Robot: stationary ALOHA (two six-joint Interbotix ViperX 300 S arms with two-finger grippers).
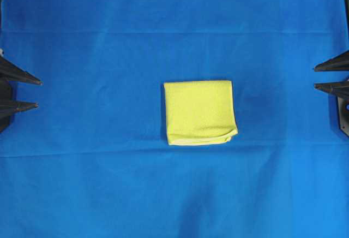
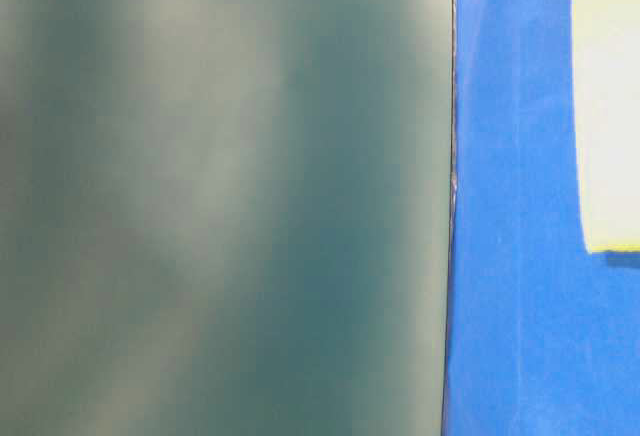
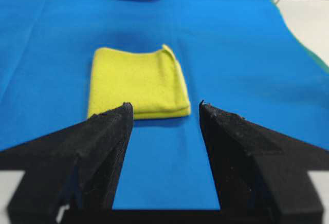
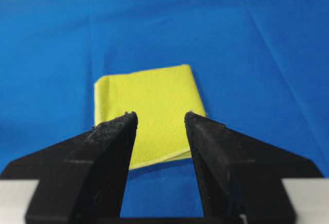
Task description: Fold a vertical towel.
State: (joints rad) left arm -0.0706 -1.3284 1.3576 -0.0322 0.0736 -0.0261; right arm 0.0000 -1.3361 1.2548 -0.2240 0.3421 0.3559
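The yellow towel [image 1: 199, 112] lies folded into a compact, layered square at the centre of the blue cloth [image 1: 109, 30], well apart from both arms. The left gripper [image 1: 38, 92] and right gripper [image 1: 316, 77] sit spread and empty at the table's edges. Soft, light and limp, the towel is likely best pinched at a corner or hem.

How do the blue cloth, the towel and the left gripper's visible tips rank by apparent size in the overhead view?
1. blue cloth
2. towel
3. left gripper, only its tips showing, so its rank is unsure.
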